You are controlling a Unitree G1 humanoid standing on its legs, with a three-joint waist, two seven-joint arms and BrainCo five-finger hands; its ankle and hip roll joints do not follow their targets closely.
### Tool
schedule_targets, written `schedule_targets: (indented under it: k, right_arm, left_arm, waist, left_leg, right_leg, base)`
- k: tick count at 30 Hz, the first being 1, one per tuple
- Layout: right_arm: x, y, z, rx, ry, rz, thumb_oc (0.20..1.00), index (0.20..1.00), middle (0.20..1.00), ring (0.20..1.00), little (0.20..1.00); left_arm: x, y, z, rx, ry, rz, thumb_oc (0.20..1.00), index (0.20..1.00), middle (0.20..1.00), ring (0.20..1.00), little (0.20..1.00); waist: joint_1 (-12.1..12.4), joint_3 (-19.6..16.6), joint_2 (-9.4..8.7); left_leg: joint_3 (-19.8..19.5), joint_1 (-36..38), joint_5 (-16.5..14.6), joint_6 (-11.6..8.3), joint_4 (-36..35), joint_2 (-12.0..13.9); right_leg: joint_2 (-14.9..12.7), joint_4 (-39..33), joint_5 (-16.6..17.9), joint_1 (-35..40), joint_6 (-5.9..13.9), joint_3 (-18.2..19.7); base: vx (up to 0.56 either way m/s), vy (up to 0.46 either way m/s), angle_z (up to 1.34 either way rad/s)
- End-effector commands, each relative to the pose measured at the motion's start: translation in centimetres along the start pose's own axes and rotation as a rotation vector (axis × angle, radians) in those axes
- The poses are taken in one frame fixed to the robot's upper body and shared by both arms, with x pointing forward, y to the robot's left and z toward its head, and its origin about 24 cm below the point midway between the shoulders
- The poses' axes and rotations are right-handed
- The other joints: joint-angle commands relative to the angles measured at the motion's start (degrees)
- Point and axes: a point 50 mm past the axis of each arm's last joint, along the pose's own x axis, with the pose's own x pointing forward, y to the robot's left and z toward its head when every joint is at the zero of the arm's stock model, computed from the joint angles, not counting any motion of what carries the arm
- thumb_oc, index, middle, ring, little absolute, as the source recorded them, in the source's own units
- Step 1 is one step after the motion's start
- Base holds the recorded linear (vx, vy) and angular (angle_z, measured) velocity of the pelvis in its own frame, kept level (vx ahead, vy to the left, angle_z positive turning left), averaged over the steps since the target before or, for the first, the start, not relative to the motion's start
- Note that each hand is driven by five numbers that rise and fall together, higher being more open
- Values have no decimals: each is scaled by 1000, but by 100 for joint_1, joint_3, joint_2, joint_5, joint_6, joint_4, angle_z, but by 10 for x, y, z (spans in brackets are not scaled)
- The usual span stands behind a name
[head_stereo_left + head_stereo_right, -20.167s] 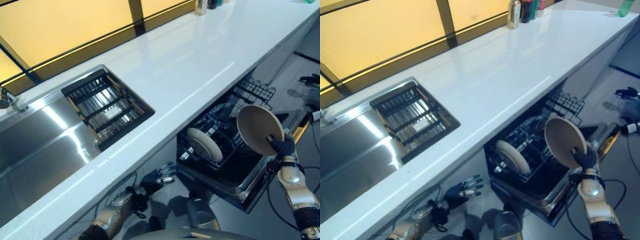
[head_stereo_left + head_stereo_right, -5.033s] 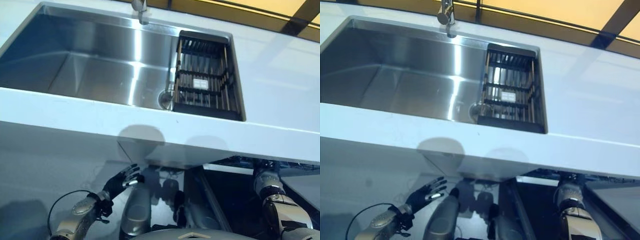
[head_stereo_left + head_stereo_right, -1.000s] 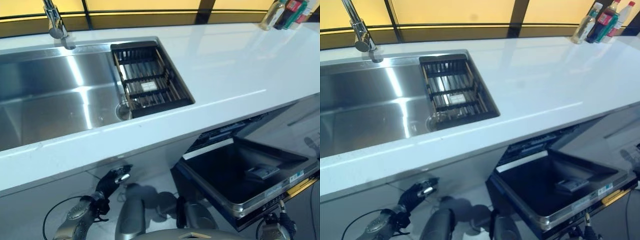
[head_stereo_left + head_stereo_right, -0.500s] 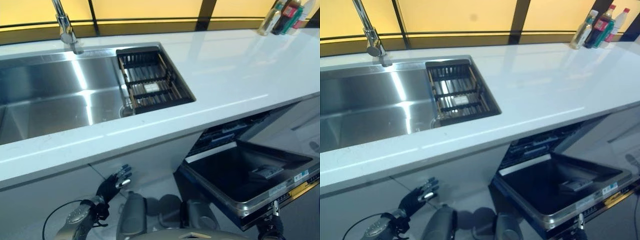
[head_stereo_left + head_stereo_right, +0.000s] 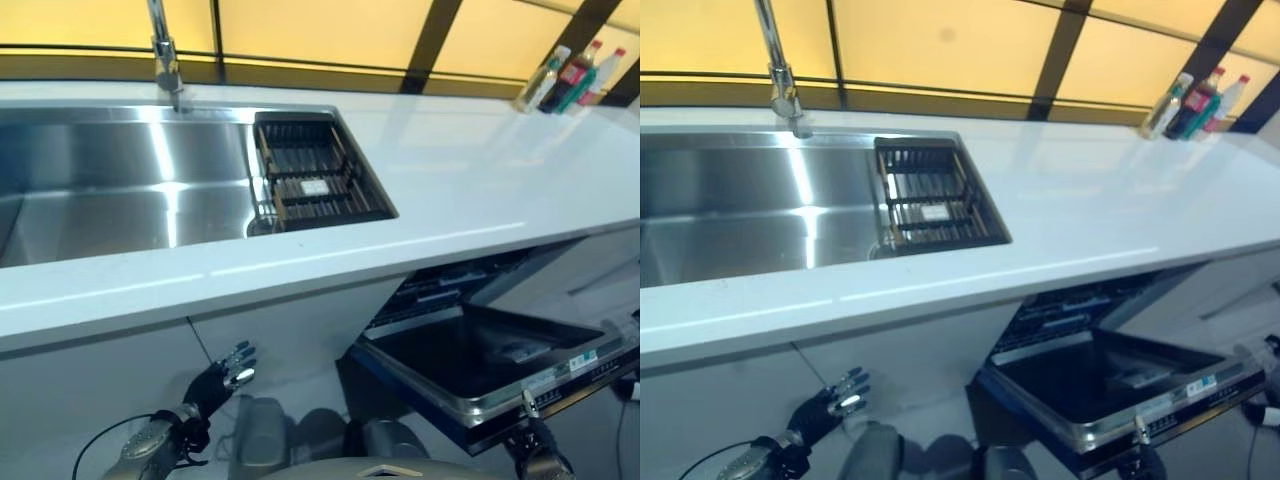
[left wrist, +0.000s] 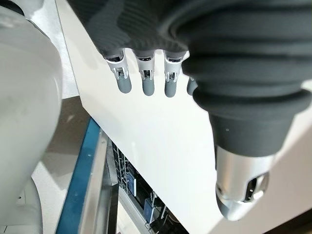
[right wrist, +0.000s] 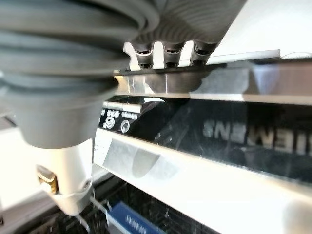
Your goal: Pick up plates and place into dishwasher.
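Plates are hard, smooth and easy to break, best held by the rim. They are probably inside the one dishwasher [image 5: 480, 360], its door half open. The left hand [image 5: 225, 375] hangs wide open. The right hand [image 7: 190, 19] touches the door edge; its grip cannot be told. Four bottles [image 5: 570, 75], one sink [image 5: 100, 200].

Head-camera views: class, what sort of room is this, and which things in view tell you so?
Most likely a home kitchen. A stainless steel sink with a tall faucet is set into a long white countertop, and a dishwasher stands below it with its door partly open.
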Motion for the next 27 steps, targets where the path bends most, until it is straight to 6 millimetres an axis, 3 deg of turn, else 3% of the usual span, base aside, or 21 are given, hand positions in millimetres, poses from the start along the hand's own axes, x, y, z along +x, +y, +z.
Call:
schedule_targets:
  k: [1, 13, 27]
  right_arm:
    - [1, 110, 95, 22, -259, 323, 1000, 1000, 1000, 1000, 1000]
    - [-8, 142, 135, 134, -248, 330, 1000, 1000, 1000, 1000, 1000]
    - [-18, 142, 163, 96, -334, 299, 1000, 1000, 1000, 1000, 1000]
  left_arm:
    - [2, -8, 33, 92, -91, -54, 1000, 1000, 1000, 1000, 1000]
    - [-1, -1, 31, 108, -81, -47, 1000, 1000, 1000, 1000, 1000]
    - [1, -7, 12, 60, -100, -56, 1000, 1000, 1000, 1000, 1000]
  waist:
    - [199, -59, -2]
    - [463, -226, -130]
    - [373, -608, -110]
  left_leg:
    - [402, 361, -101, 614, -663, -193]
    - [237, 570, 78, 579, -1113, -294]
    - [228, 947, 388, 467, -1862, -363]
  right_leg:
    - [185, -251, 900, -249, 195, -24]
    - [238, -619, 993, 31, 156, -91]
    - [128, -1033, 1060, 270, 103, -123]
  base:
    - [15, -41, -1]
    - [28, 0, 11]
    - [4, 44, -2]
